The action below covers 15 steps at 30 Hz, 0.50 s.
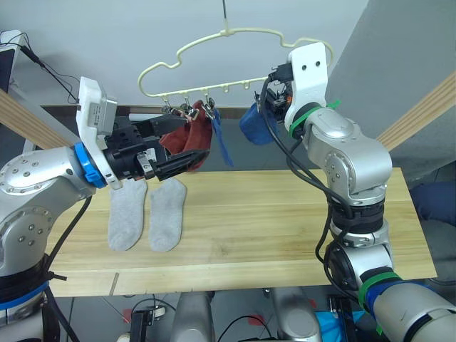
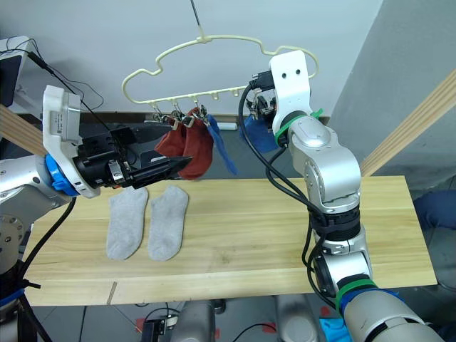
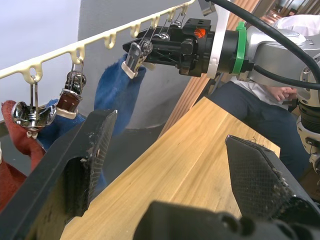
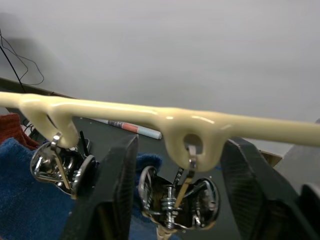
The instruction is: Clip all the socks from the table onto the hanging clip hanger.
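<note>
The left gripper (image 1: 187, 161) hovers above the table (image 1: 285, 221), jaws spread wide, holding nothing. Below it two grey socks (image 1: 147, 211) lie side by side, long axes running toward the robot. On the hanger (image 1: 214, 53), two red socks (image 1: 191, 139) and a blue sock (image 1: 219, 137) hang downward, overlapping. Farther right, another blue sock (image 1: 254, 126) hangs half hidden behind the right gripper (image 4: 177, 185), whose open fingers straddle a clip (image 4: 180, 192).

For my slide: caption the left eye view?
Four socks clipped on the clip hanger; two grey socks remain on table.
</note>
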Available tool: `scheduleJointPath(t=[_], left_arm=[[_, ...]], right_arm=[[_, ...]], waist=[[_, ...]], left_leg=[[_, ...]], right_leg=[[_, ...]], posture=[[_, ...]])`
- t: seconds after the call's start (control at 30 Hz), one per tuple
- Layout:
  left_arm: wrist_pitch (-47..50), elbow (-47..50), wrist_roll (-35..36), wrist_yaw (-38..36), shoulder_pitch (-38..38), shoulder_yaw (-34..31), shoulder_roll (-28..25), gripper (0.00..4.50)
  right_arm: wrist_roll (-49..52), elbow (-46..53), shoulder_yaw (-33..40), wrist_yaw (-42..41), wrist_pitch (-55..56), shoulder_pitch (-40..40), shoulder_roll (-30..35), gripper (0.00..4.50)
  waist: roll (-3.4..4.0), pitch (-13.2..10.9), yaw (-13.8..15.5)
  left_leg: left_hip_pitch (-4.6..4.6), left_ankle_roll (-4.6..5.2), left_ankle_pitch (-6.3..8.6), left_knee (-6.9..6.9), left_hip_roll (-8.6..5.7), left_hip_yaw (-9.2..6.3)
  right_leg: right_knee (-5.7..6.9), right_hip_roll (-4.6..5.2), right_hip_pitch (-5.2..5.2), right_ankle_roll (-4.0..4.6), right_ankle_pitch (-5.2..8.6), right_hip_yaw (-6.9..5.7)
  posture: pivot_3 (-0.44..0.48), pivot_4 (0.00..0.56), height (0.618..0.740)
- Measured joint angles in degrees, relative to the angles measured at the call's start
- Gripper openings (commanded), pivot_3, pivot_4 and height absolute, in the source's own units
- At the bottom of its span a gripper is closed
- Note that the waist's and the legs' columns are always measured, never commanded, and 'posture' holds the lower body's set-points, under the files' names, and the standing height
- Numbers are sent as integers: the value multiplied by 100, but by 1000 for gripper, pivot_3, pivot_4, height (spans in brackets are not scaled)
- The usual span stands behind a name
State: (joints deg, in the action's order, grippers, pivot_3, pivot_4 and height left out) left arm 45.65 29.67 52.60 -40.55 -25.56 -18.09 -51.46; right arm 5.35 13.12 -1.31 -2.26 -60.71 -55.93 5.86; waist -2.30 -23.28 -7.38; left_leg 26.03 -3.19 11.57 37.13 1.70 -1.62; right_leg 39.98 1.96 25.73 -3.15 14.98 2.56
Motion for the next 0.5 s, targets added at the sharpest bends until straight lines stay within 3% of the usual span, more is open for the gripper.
scheduleJointPath(t=[0.5], left_arm=[[-10, 3, -13, 19, 6, 37, 54, 4010]], right_arm=[[-11, -204, 21, 22, 10, -250, 32, 2327]], waist=[[0, 0, -2]], left_leg=[[0, 0, 0, 0, 0, 0]], right_leg=[[1, 0, 0, 1, 0, 0]], posture=[[-179, 342, 740]])
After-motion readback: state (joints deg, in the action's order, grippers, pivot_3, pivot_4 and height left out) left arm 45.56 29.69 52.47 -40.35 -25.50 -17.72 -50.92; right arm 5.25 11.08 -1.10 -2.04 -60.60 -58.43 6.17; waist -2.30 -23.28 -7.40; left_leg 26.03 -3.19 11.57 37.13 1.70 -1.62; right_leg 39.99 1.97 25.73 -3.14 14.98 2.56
